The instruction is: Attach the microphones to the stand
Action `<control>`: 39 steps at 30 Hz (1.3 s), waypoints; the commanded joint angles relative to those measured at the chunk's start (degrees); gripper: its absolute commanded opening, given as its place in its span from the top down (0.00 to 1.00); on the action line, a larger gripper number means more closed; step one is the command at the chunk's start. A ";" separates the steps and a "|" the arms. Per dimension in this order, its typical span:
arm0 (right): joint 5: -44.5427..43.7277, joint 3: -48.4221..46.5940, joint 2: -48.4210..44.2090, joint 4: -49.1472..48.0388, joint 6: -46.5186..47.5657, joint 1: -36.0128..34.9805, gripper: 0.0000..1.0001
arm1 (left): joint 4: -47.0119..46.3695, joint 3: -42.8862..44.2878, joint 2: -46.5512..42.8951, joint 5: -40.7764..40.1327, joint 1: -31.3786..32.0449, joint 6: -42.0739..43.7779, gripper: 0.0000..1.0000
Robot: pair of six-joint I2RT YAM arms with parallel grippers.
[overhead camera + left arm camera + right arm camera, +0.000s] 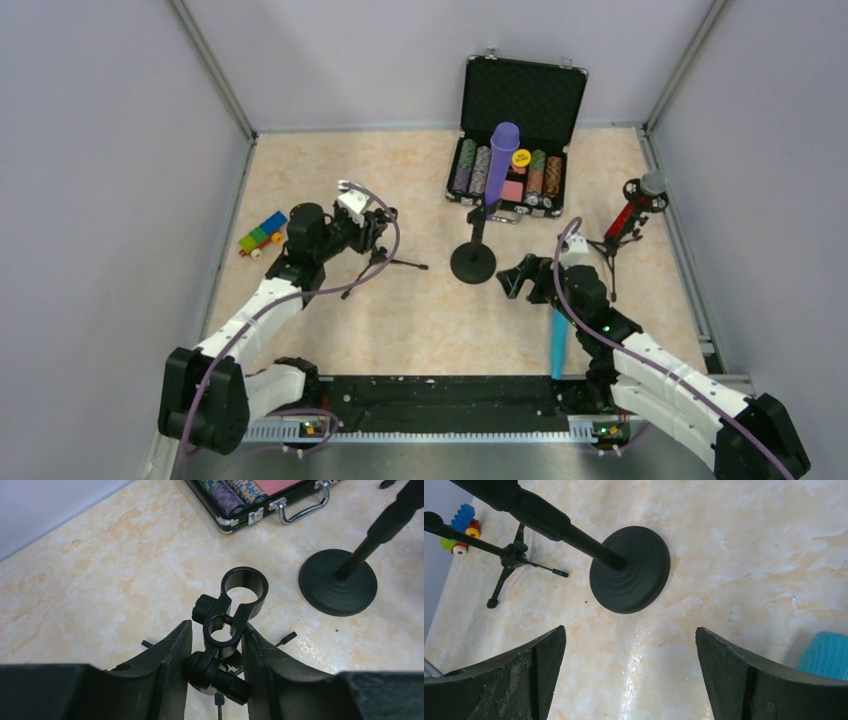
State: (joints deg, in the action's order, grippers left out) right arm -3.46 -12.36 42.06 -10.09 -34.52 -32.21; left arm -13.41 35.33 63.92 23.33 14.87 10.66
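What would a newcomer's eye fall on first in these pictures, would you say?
The purple microphone standing in its round-based stand at mid-table, before an open case of poker chips. On the right a red microphone sits in a tripod stand, and a teal microphone lies flat by the right arm.

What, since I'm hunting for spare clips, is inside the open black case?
The case holds rows of poker chips, a yellow disc and a pink block. The purple microphone in front hides part of the middle.
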 commanded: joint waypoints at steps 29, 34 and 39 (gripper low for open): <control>-4.78 -4.15 -3.20 7.11 0.33 -0.72 0.01 | 2.69 -2.14 -12.40 3.24 18.76 1.74 1.00; -6.03 -4.78 -3.13 9.27 -1.14 -0.67 0.01 | 0.82 -2.43 -9.97 2.37 21.14 1.00 1.00; -6.10 -4.72 -2.95 9.64 -1.66 -0.67 0.01 | -1.31 -2.88 -8.57 2.60 22.87 1.25 1.00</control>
State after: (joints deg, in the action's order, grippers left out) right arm -8.29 -14.39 39.68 -0.56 -35.16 -32.21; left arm -8.56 30.65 54.65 25.85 36.45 11.99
